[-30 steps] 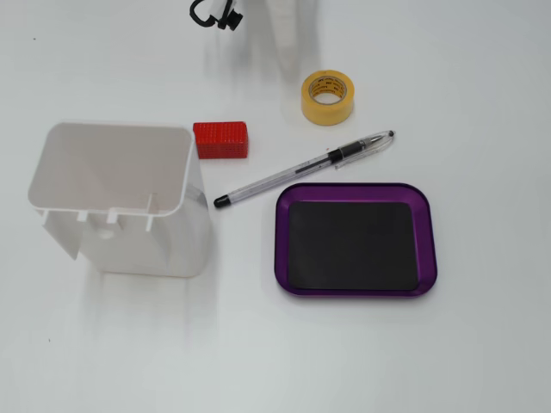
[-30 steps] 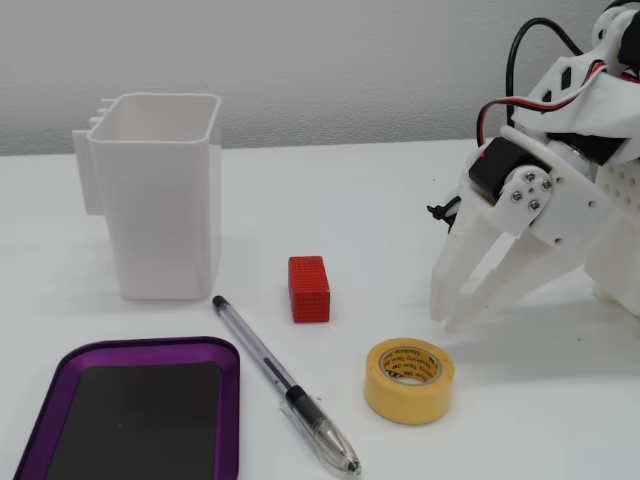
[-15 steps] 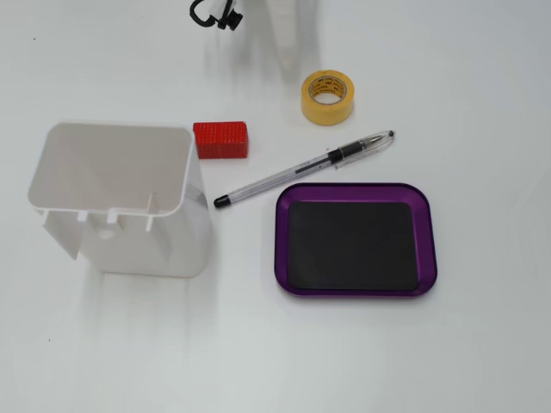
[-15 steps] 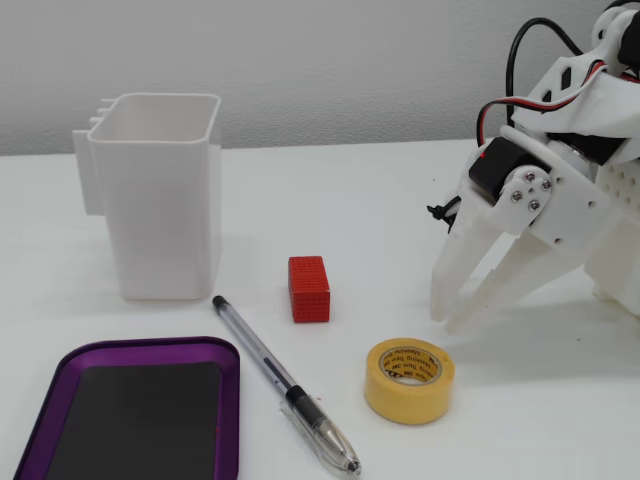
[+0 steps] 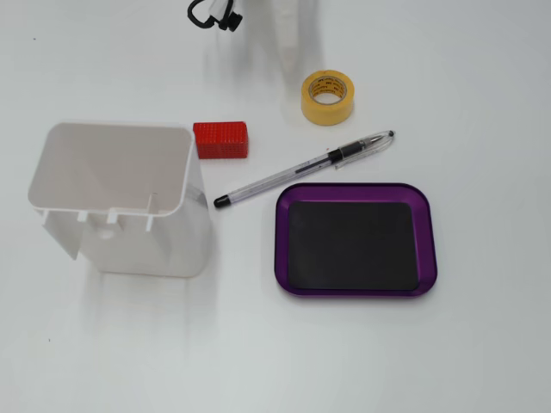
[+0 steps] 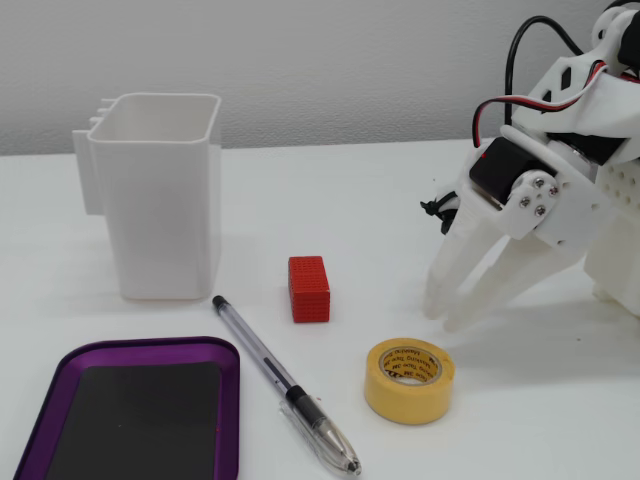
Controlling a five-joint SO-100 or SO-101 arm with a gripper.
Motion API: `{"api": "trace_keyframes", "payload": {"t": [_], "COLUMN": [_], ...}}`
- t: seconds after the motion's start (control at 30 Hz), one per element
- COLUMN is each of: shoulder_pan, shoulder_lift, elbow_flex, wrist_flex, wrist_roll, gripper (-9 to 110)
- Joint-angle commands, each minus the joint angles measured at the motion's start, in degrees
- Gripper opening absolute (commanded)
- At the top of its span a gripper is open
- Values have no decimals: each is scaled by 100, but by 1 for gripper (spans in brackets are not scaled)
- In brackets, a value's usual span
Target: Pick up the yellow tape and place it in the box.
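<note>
Because the yellow tape lies flat on its side with its core hole facing up, the likeliest slip is a finger landing on the rim and skidding the roll away instead of straddling its wall. In a fixed view from the side, the gripper hangs just beyond the roll, fingertips low near the table, jaws parted only narrowly and holding nothing; that gap looks tight for the roll's full width, so a descent without opening wider would probably push it. The pen lies diagonally just left of the roll, its tip end near, and a nudged roll could knock it toward the box. In a fixed view from above, that pen sits between the roll and the purple tray, so a low carry would snag it; lifting clear first seems wise. Right of the roll the table is bare, giving free room. The red block and white container stand well apart to the left.
</note>
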Motion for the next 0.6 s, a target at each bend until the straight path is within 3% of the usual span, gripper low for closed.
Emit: {"api": "trace_keyframes", "payload": {"t": [0.0, 0.27, 0.57], "shoulder_pan": [211, 545, 483], "shoulder_lift": [633, 422, -2646], "elbow_flex": [-185, -1169, -2487], "wrist_flex": [-176, -211, -246], "wrist_roll": [-712, -756, -1151], "gripper": [7, 8, 9]}}
